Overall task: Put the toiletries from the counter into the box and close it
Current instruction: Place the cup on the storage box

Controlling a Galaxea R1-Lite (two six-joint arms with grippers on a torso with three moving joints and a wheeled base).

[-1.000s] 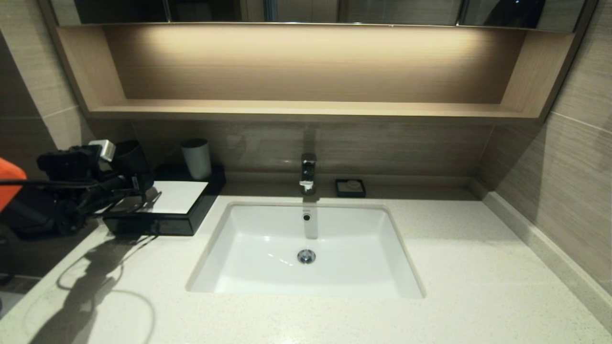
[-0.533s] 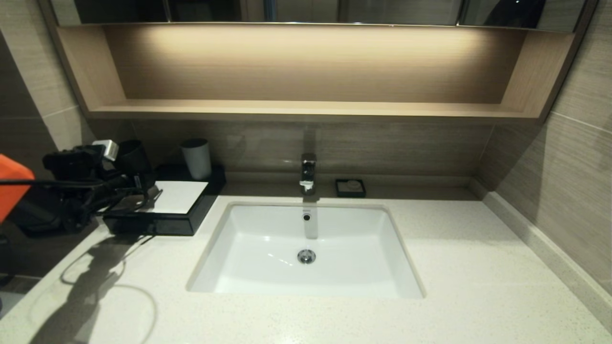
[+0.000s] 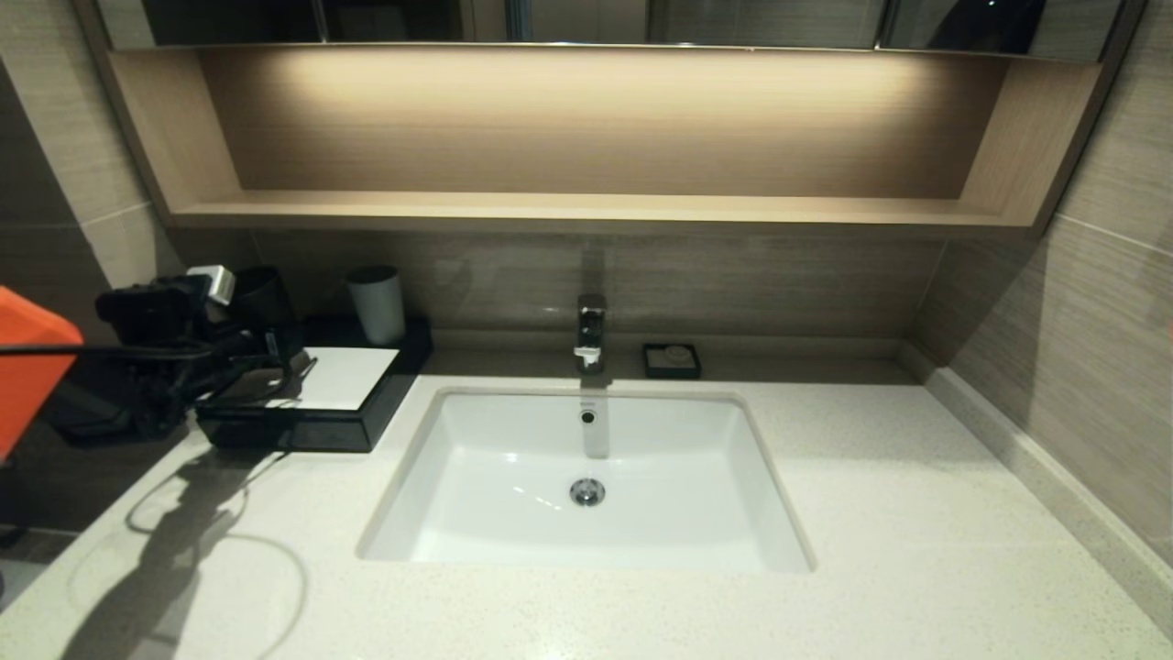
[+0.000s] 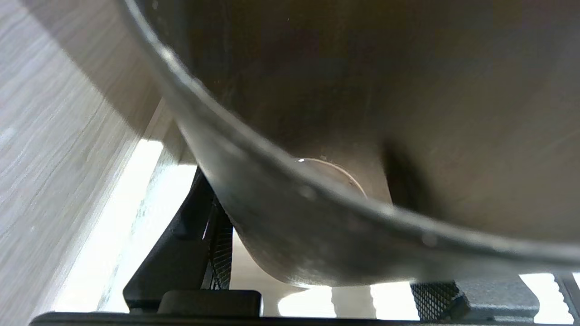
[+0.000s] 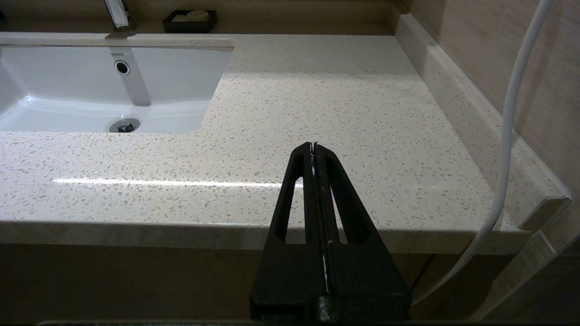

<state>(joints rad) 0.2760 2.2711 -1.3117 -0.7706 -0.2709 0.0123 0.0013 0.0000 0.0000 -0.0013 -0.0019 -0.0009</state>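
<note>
Leftmost, our left gripper [image 3: 275,371] hovers over the box's [image 3: 312,426] white top panel, with a dark cup [image 4: 362,136] filling its wrist view between the fingers [image 4: 217,244], though we cannot tell if they clamp it. A grey cup [image 3: 377,303] stands on the back of the box. Further right lie the counter's [image 3: 916,513] basin [image 3: 586,477], faucet [image 3: 590,332] and soap dish [image 3: 672,360]. Our right gripper [image 5: 313,149] waits at the counter's front edge, fingers pressed together, empty.

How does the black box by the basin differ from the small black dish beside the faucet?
The box is large, oblong, with a white top panel; the soap dish is tiny, square, holding a pale soap. The box sits left of the basin, the soap dish behind it, right of the faucet. Both are low and black.
</note>
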